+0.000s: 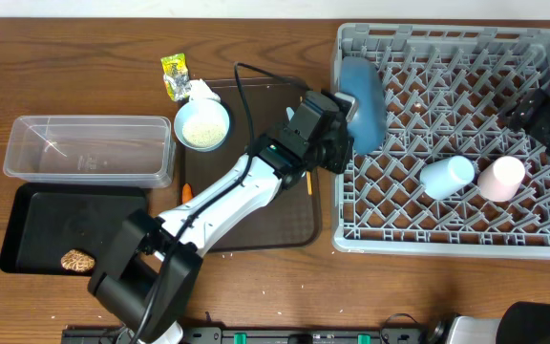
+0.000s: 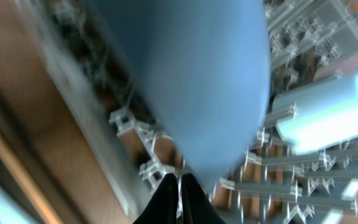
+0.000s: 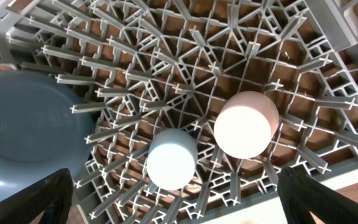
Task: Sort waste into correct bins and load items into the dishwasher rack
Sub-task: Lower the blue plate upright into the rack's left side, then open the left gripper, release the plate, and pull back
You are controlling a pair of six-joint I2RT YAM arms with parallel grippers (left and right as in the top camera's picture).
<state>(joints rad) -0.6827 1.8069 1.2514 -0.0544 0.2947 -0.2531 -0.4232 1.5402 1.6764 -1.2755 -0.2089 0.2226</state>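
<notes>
Grey plastic rack (image 1: 456, 134), matt dark-blue plate (image 1: 363, 100), wood-grain table (image 1: 84, 67), clear glossy plastic tub (image 1: 89, 148)

Plate (image 1: 363, 100) in rack (image 1: 542, 43) at left, tub (image 1: 89, 148) behind tray (image 1: 36, 225)

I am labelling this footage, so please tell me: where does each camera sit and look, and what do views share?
Overhead: above the table, facing down; left arm reaches the dishwasher rack, right arm at the right edge.
Left wrist: on the left arm, close against the dark-blue plate, blurred; left gripper at bottom.
Right wrist: above the rack, facing down on pink cup and light-blue cup; right gripper open, at lower corners.
Shared: plate and rack, in all three.
</notes>
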